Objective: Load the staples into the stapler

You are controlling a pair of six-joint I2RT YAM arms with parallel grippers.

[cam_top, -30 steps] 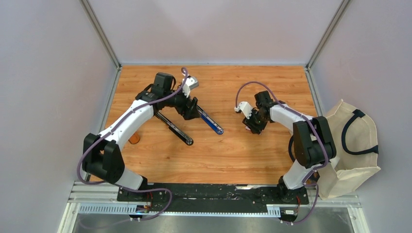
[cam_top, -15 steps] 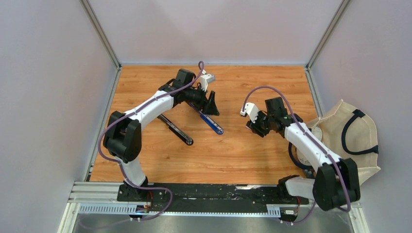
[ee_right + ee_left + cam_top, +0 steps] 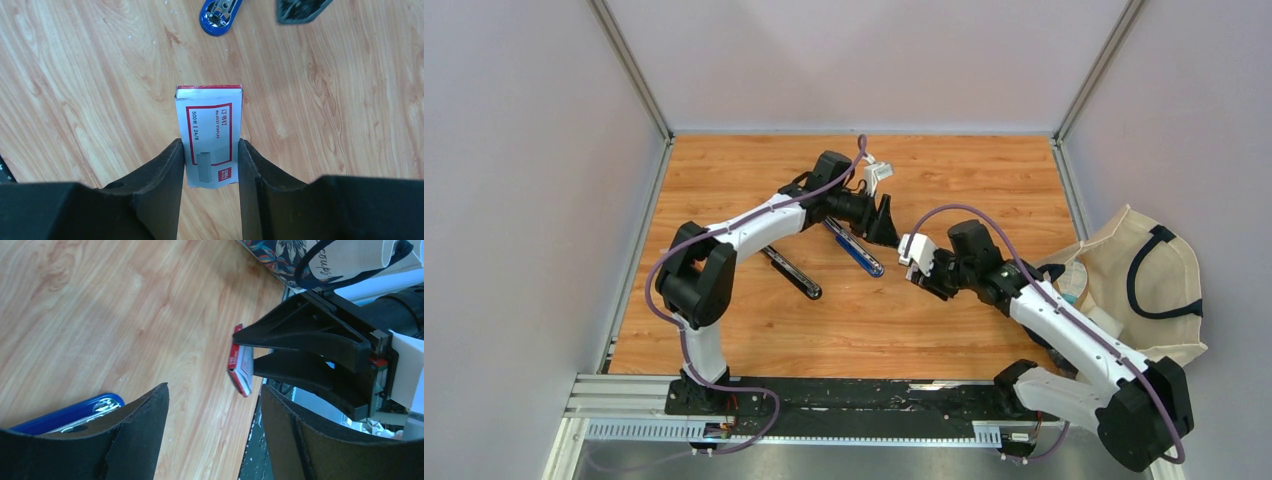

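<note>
Two separate staplers lie on the wooden table, one blue and one black. My right gripper (image 3: 923,271) is shut on a small white staple box with a red label (image 3: 210,125), held well above the wood. The staples themselves are hidden inside that box. My left gripper (image 3: 886,221) hovers beside the blue stapler's tip, open and empty, facing the box (image 3: 241,362) a short way off. The blue tip (image 3: 220,14) lies just beyond the box in the right wrist view.
A beige tote bag (image 3: 1146,290) sits off the table's right edge beside the right arm. Grey walls with metal rails close in the left, back and right sides. The two grippers are close together near the table's middle.
My left arm has swung right from over the staplers towards the middle, its jaws narrowing slightly. The right gripper has carried the box left and nearer, meeting it.
</note>
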